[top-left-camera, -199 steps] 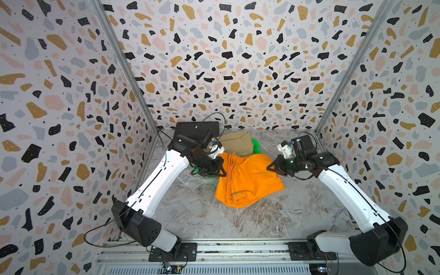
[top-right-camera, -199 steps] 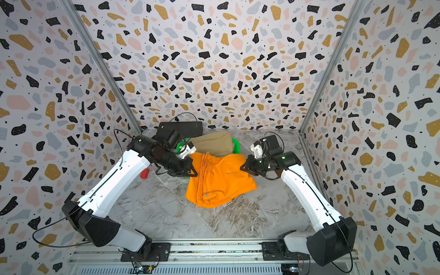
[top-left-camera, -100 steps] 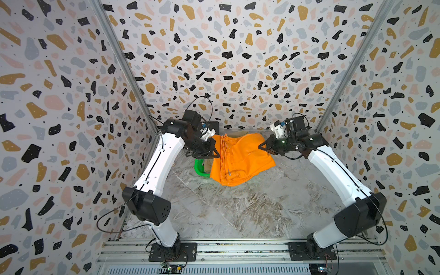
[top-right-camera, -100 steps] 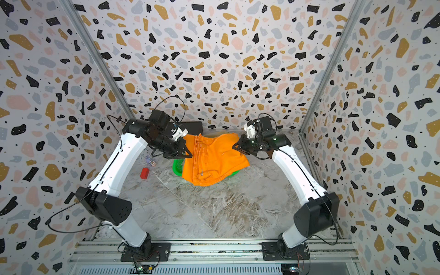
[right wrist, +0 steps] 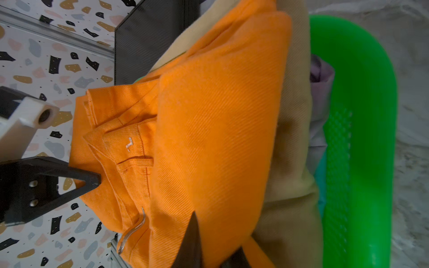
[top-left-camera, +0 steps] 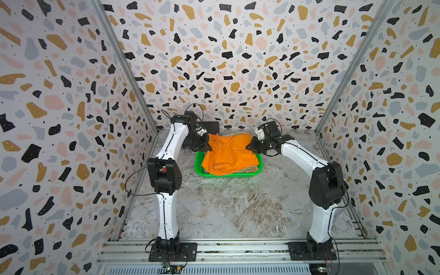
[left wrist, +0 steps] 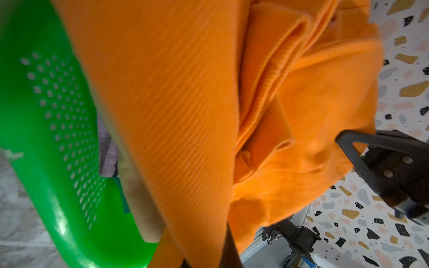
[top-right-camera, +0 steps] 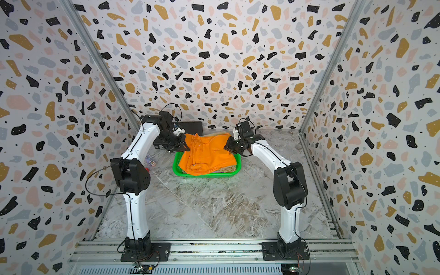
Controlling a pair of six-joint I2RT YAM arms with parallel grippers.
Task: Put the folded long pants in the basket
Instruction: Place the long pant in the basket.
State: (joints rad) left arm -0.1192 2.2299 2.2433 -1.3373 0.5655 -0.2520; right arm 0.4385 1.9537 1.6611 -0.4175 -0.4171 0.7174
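Both top views catch the left claw (top-left-camera: 206, 147) and the right claw (top-left-camera: 249, 147), each clamped tight on an opposite far corner of the orange pants (top-left-camera: 228, 154), holding the fold spread between them, apparently so it settles flat. The cloth's near half already rests on the pile in the green basket (top-left-camera: 228, 176), above the khaki pants (right wrist: 294, 139) and a lilac pair (right wrist: 321, 74). The basket sits at the back of the marble desk (top-left-camera: 238, 209), just before a black case (top-left-camera: 212, 124). Letting go looks like the next move.
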